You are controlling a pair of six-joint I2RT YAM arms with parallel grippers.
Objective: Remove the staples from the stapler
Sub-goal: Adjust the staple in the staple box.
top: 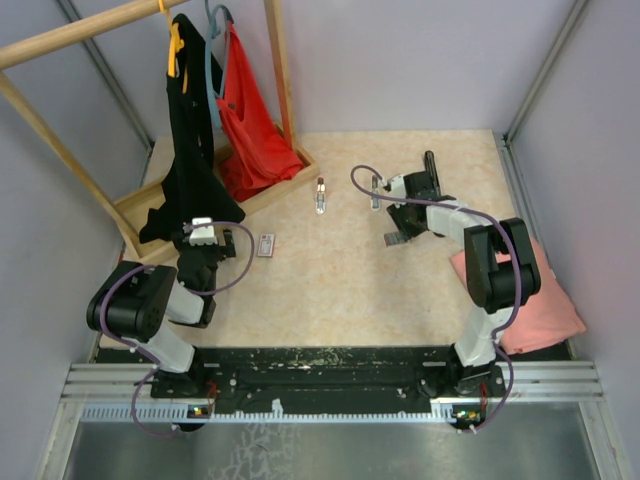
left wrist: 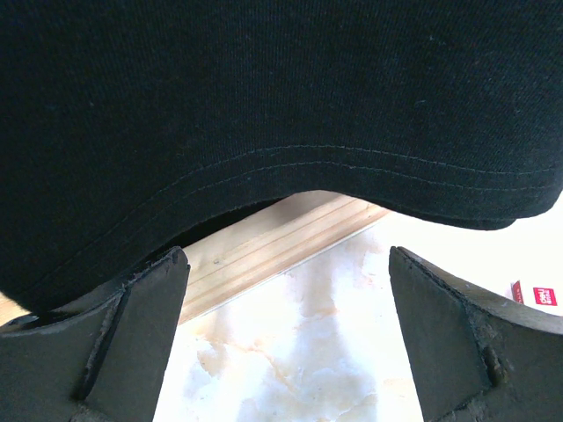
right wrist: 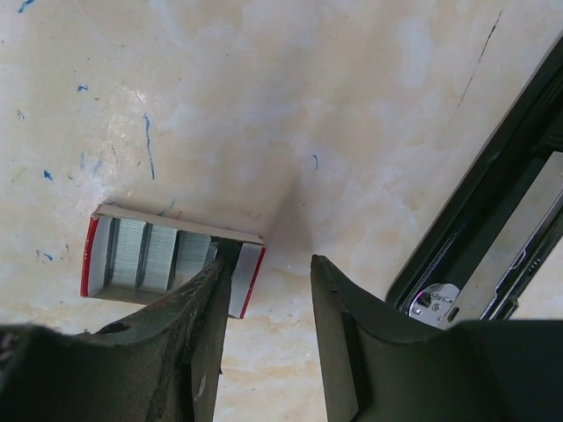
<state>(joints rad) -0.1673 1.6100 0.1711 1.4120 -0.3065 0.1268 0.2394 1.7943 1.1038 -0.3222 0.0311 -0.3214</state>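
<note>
The black stapler lies opened on the table, partly under my right wrist. In the right wrist view it runs along the right edge with a silver part showing in its channel. No loose staples show. My right gripper is open and empty, low over the table left of the stapler, also in the top view. Its left fingertip overlaps an open red-sided box packed with grey strips. My left gripper is open and empty at the black garment's hem, also in the top view.
A wooden clothes rack with a black garment and a red one fills the back left. A small flat box with a reddish label lies right of my left gripper. A small silver item lies mid-table. A pink cloth lies at the right.
</note>
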